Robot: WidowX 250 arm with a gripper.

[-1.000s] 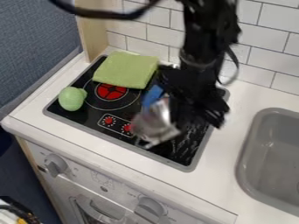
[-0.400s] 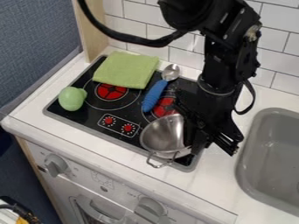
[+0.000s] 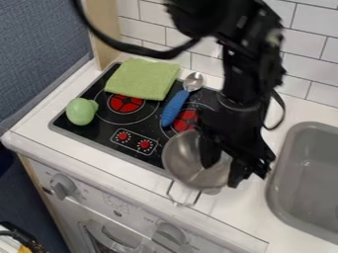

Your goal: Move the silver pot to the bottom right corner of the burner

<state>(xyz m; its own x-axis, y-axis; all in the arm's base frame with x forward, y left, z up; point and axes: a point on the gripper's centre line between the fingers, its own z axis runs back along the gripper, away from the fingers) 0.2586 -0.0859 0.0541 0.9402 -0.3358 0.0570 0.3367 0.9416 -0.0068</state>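
Silver pot released, over cooktop's bottom right corner

Pot: round, shiny metal, deep curved walls, tipped, with its mouth turned partly toward the camera. Thin wire loop handle juts toward the front of the counter. Pot sits in view over the bottom right corner of the cooktop, its near side reaching past the front edge. Cannot tell whether its base touches down.

Gripper is at the pot's right side, open around the wall: one finger inside the bowl, the other outside. Arm comes down from the top edge.

Containers: pot's inside shows bare metal, plus the finger reaching in; its far right part is hidden. Grey sink is set into the counter on the right, smooth-walled, partly cut by the view's edge.

On the cooktop: folded green cloth at the back left; pale green rounded object at the left corner; blue-handled spoon near the right red ring, its metal end toward the tiles.

Edges, room: white counter gives a bare strip between pot and sink, and a narrower one along the front. Black glass shows between pot and control dials.
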